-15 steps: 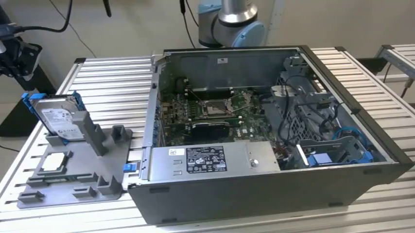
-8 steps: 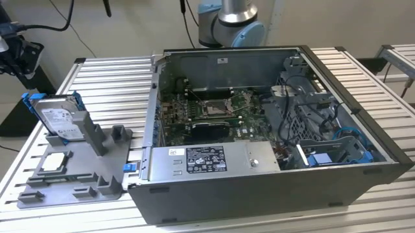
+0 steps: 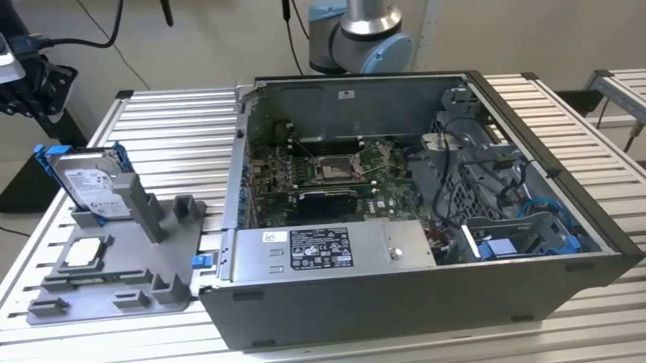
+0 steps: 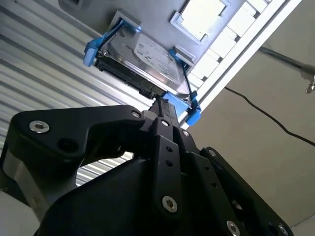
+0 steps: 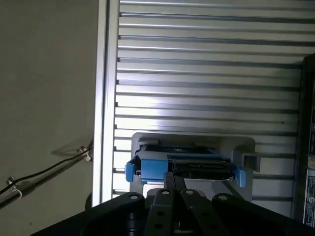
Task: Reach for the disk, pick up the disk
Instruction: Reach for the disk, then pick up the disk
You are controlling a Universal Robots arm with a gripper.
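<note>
The disk [image 3: 94, 184] is a silver-grey drive with a white label in a bright blue bracket. It stands on edge, leaning in a slot at the back of a grey fixture [image 3: 116, 283], on the exterior view's left. My black gripper [image 3: 29, 89] hangs apart from it, higher and further toward the exterior view's left edge. In both wrist views the fingers run together to a narrow tip, shut with nothing between them [image 4: 160, 104] [image 5: 173, 177]. The disk [image 4: 147, 58] [image 5: 197, 166] lies just beyond that tip.
An open computer case [image 3: 424, 302] fills the middle and right of the slatted aluminium table [image 3: 172, 113]. The fixture also carries a small square silver chip [image 3: 86, 252]; a small blue part [image 3: 199, 261] is at the case's left side. The arm's base [image 3: 358, 38] stands behind the case. A black cable [image 4: 266, 115] runs over the floor.
</note>
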